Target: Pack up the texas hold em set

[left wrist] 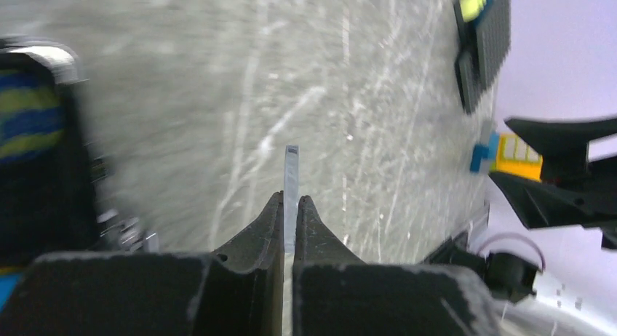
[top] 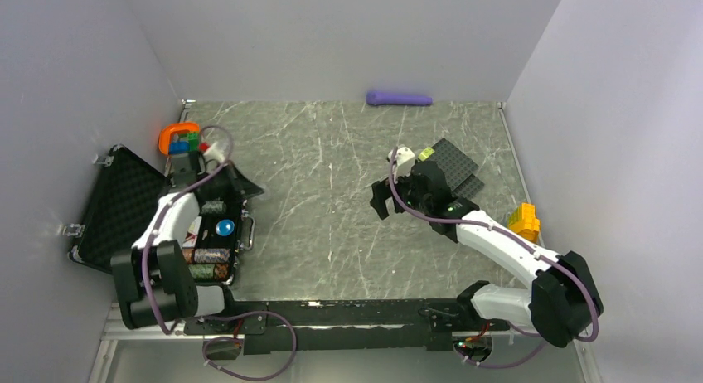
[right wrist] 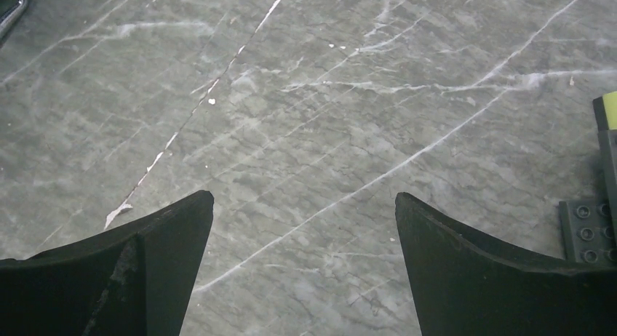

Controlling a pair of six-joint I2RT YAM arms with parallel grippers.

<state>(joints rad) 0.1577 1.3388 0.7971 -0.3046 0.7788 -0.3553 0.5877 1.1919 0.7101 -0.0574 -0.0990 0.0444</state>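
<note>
Found the case (top: 116, 205) lying open at the left edge of the top view, with its foam lid tipped toward the wall and its tray side nearer the centre. Counted striped chip stacks (top: 211, 256) already lying in the tray's lower part, and a blue disc (top: 225, 228) above them. Caught the left tool (left wrist: 289, 201) pressed together on a thin pale slip (left wrist: 291, 169), seen edge-on and standing up from the tips; could not tell whether a card or something else. Placed that tool near the tray's upper end in the top view, aimed rightward across the tabletop (top: 332, 201). Noted the right tool (right wrist: 303, 196) spread wide and holding nothing, hovering right of centre, just beside the black studded plates (top: 456, 163). Judged the step as bringing the slip into the case. Reckoned the next move called for swinging over a free slot, lowering, and only then letting go; after that, shutting and latching the lid.
</note>
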